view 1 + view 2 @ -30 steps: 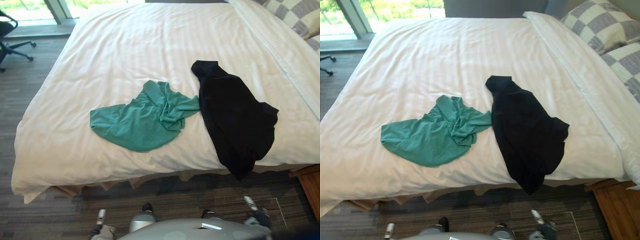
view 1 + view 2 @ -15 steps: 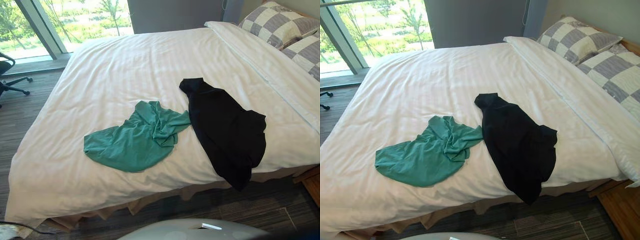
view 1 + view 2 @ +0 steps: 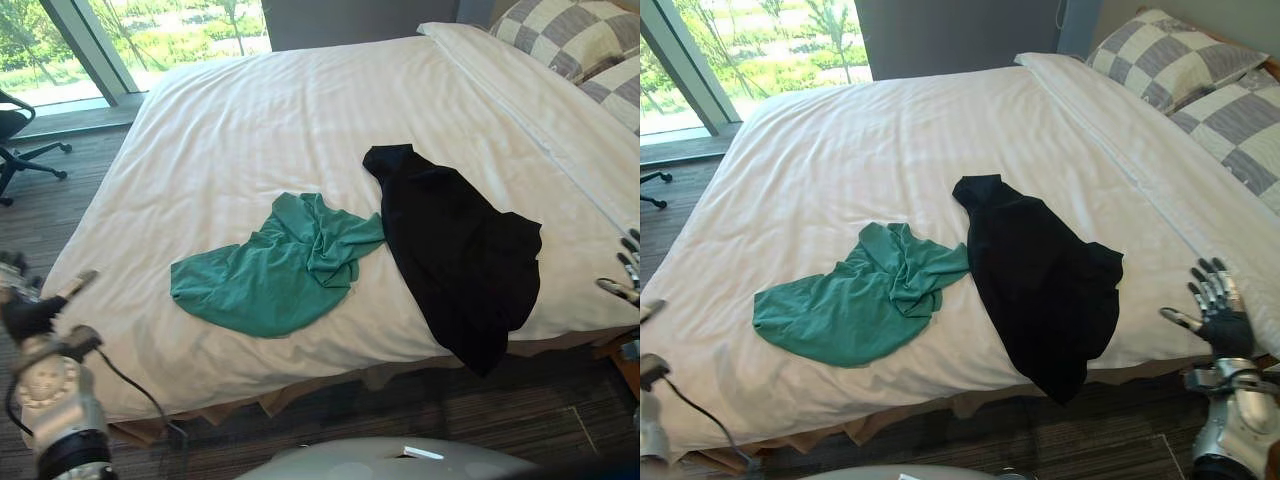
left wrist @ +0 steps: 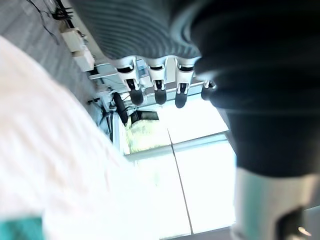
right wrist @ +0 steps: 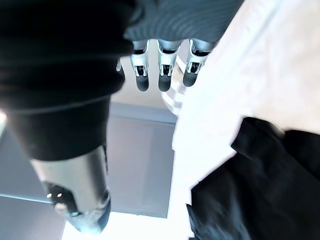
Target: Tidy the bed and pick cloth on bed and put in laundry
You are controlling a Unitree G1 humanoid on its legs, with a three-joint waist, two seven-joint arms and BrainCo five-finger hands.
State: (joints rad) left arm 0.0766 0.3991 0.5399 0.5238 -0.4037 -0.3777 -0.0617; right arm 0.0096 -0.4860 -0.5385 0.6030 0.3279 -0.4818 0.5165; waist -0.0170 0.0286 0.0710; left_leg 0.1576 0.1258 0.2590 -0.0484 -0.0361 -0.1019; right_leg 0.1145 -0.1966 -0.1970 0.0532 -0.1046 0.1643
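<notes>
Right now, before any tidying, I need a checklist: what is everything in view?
crumpled green cloth: 1, green, on the bed near its front edge, left of the black one
black cloth: 1, black, beside the green one, lower end hanging over the front edge
white striped bed cover: 1, white, spread over the bed
checked pillows: 2, grey and white, far right at the bed's head
office chair: 1, black, on the floor far left
window: 1, bright, beyond the bed's far left
left hand: 1, silver, open, by the bed's near left side
right hand: 1, silver, open, by the near right edge
</notes>
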